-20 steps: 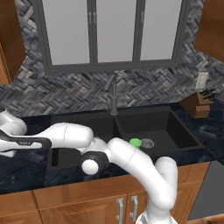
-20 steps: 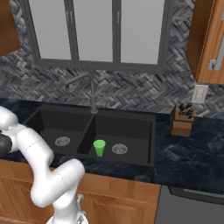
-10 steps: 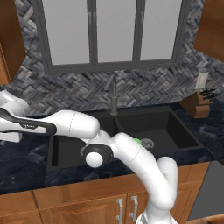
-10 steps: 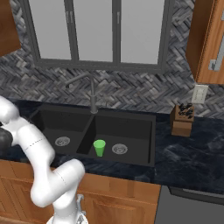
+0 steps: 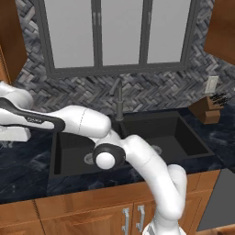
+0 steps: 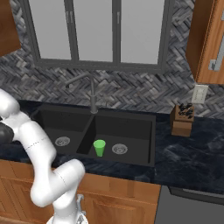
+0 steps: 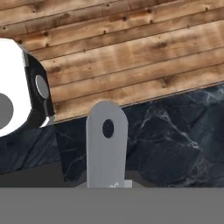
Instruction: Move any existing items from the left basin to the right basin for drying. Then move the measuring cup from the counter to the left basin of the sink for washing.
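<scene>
A flat grey handle with a hole, the measuring cup [image 7: 107, 148], rises from the bottom middle of the hand view, over the dark marbled counter [image 7: 175, 140]. My gripper [image 5: 8, 137] is far out at the left edge of the left base view, above the counter [image 5: 23, 170], shut on that handle; its fingertips are hidden. The green tumbler [image 6: 99, 148] stands upright in the right basin [image 6: 135, 131] beside the drain. The left basin [image 6: 50, 124] holds only its steel drain [image 6: 62, 141].
The dark faucet [image 6: 92, 94] stands behind the sink's divider. A knife block [image 6: 182, 119] sits on the counter to the right. My white arm stretches across the left basin [image 5: 69, 142] in the left base view. Beyond the counter's edge the hand view looks down on wooden planks [image 7: 131, 52].
My arm has lifted and moved a little to the right over the counter. The green tumbler has stayed put in the right basin.
</scene>
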Tool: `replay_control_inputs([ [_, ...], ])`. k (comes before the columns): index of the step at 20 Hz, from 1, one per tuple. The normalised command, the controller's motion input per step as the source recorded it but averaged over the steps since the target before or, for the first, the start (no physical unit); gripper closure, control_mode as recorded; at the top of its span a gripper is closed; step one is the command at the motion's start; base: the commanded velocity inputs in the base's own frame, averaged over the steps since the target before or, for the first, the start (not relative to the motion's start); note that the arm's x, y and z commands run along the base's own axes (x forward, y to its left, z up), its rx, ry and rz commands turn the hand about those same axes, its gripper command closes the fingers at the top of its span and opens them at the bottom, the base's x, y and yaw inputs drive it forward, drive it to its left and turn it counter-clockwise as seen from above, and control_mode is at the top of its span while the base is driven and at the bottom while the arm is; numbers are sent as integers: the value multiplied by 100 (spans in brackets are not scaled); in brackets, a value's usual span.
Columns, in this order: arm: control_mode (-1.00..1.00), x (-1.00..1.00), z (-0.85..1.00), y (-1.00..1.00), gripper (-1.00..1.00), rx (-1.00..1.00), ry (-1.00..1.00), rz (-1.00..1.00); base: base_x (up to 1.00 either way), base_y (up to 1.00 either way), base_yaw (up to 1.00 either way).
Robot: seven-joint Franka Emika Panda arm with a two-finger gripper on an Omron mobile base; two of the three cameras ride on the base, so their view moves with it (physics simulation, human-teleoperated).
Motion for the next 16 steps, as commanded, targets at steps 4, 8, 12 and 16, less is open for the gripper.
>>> replay_control_inputs([
  [4, -100, -81, -13, -62, 100, 0, -3, -8, 0, 0, 0],
  [8, -100, -89, -24, -74, 100, 0, -9, -8, 0, 0, 0],
  [12, -100, -75, 0, -90, 100, 0, -7, -9, 0, 0, 0],
  [16, -100, -57, 0, -94, 100, 1, -2, -10, 0, 0, 0],
])
